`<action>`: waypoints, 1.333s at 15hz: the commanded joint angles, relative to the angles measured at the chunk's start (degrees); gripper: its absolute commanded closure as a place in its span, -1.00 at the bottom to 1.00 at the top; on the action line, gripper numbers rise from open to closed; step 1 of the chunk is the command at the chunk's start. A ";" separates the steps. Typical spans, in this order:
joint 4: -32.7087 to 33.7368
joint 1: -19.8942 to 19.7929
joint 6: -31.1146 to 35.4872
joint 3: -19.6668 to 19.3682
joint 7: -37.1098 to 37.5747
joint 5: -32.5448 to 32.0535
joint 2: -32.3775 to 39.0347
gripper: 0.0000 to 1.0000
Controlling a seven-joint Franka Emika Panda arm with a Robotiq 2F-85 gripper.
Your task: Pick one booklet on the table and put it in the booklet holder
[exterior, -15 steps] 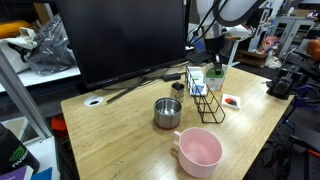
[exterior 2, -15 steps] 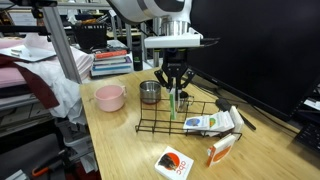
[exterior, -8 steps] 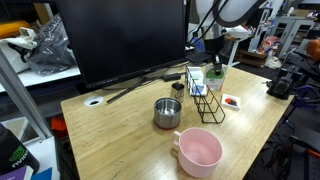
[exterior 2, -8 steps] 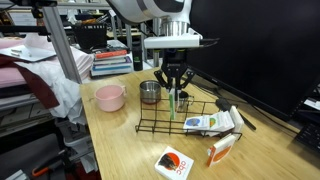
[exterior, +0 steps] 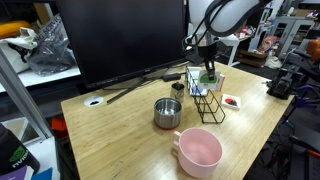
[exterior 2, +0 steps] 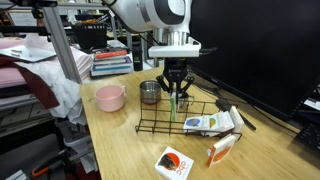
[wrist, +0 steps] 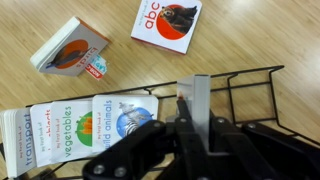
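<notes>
Okay, nearest us in an exterior view, on the camera's side of the booklet holder (exterior 2: 163,130): a white card (exterior 2: 174,163) with a red mark lies flat on the table (exterior 2: 118,145). An orange booklet (exterior 2: 221,150) sits near it, clear of the holder.

At one end of the holder, a fan of blue-and-white booklets (exterior 2: 213,122) lies cover-up. We can't tell if they rest on the wires or just touch them.

Over the holder's middle, the gripper (exterior 2: 176,95) points down at a slight tilt, jaws narrow, pinching the top of the booklet (exterior 2: 172,106). That booklet hangs upright with its lower edge still above the holder's wires. Its bottom edge doesn't touch the base. In the wrist view it shows edge-on between the fingers (wrist: 150,140), with the holder's wires just beyond.

Past the holder, a steel pot (exterior 2: 150,92) stands just beside it. A pink bowl (exterior 2: 109,97) sits farther out, apart from the pot. A big dark monitor (exterior 2: 262,50) is behind the holder.
</notes>
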 commanded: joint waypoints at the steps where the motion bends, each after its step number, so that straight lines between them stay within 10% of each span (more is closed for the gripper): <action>1: 3.39 -0.53 0.73 0.34 -1.72 -0.18 2.79 0.93; 20: 6.14 -3.19 2.20 1.52 -12.51 5.54 8.86 0.93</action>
